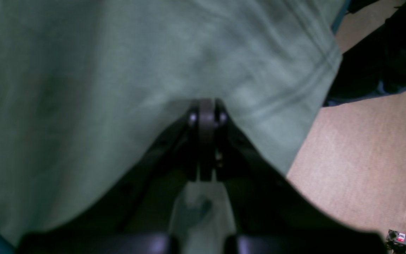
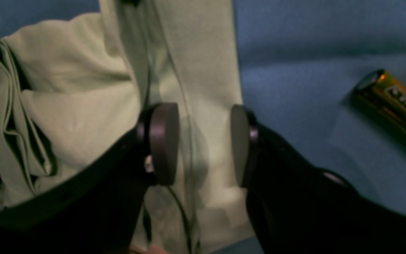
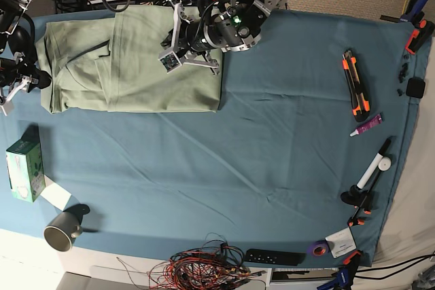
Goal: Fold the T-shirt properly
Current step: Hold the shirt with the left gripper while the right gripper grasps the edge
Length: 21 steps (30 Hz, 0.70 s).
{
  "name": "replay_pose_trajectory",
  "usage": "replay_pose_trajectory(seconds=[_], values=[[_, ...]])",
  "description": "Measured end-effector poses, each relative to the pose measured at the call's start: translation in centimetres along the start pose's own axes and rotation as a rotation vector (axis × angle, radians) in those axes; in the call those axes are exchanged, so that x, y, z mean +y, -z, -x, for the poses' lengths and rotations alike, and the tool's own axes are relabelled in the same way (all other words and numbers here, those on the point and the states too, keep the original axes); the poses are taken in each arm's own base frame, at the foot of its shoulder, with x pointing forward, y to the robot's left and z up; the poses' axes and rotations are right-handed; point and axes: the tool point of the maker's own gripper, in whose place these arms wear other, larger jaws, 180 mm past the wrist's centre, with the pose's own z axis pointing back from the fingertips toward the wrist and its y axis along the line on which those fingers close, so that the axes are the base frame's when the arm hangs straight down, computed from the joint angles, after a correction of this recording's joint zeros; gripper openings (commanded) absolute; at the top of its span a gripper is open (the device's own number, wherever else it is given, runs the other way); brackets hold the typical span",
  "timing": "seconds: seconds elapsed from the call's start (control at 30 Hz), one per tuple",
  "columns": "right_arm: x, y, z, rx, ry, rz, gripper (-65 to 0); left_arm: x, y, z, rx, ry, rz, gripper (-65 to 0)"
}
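**Sage-green knit shirt folded at the far left corner of the cloth**

Pale sage-green knit, the T-shirt (image 3: 129,59) lies partly folded on the blue-teal table cloth (image 3: 258,147), in that cloth's far left corner as the base view shows it; its near edge runs fairly straight, and a doubled layer forms a vertical ridge down its middle. The left gripper (image 1: 206,116) is shut and empty above the T-shirt, the jaws pressed together with green cloth lying flat below them; in the base view this arm reaches over the T-shirt's right part. The right gripper (image 2: 204,144) stands released, its round pads (image 2: 164,141) well apart over a flat strip of the T-shirt near bunched folds; whether the pads touch the fabric is hard to tell from the blurred wrist view. A gold battery (image 2: 393,106) lies on the table cloth near that side of the T-shirt; a green box (image 3: 24,170) and a metal cup (image 3: 62,230) sit well apart from the T-shirt, toward the cloth's near left corner.
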Motion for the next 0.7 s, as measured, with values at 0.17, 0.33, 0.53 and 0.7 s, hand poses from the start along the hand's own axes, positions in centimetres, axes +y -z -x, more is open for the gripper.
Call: replay_pose_trajectory(seconds=[0.17, 0.33, 0.53, 0.7], values=[[-1.6, 0.2, -0.6, -0.035, -0.033, 0.1, -40.1, 0.0, 0.0, 0.0, 0.0, 0.0, 0.0, -65.0], [-2.3, 0.1, -1.0, -0.053, -0.027, 0.144, -40.1, 0.0, 0.0, 0.0, 0.0, 0.0, 0.0, -65.0], [-1.3, 0.2, -0.8, -0.043, 0.004, 0.082, -40.1, 0.0, 0.0, 0.0, 0.0, 0.0, 0.0, -65.0], [1.0, 0.9, -0.2, -0.021, 0.003, -0.029, -40.1, 0.0, 0.0, 0.0, 0.0, 0.0, 0.0, -65.0]])
